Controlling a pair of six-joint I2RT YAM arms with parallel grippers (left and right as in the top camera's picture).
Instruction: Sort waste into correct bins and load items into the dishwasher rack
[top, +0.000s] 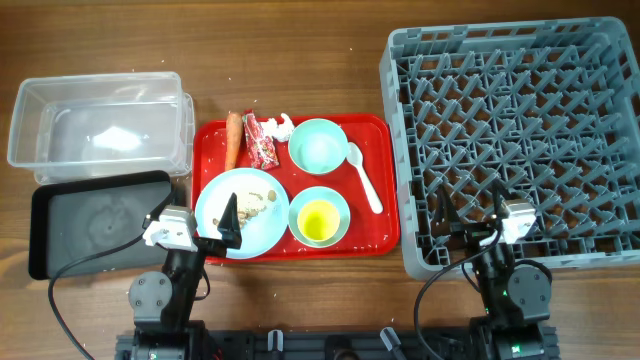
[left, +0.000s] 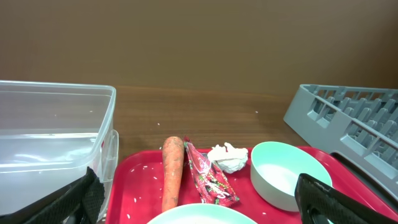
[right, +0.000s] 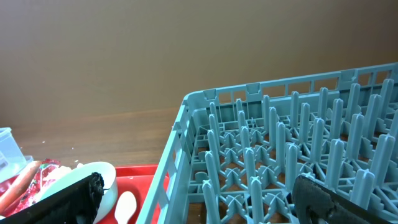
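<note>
Step in hand, as judged: start of waste sorting, nothing lifted yet.

- Waste on the red tray (top: 382, 135), table centre: carrot (top: 233, 140), wrapper (top: 263, 140) and tissue wad (top: 284, 125) towards the far edge, crumbs (top: 256, 200) on the blue plate (top: 262, 230).
- Clear tub (top: 100, 85) at the far-left corner, black tray (top: 90, 220) at near-left.
- Dishwasher rack (top: 395, 150) along the right edge.
- Left gripper (left: 198, 180) hovered high by the plate's left side, jaws wide apart, empty, aimed at the far edge.
- Right gripper (right: 198, 183) was likewise spread and empty, over the rack's near-left corner.

Next probably: left arm forward and down, closing across the carrot.
</note>
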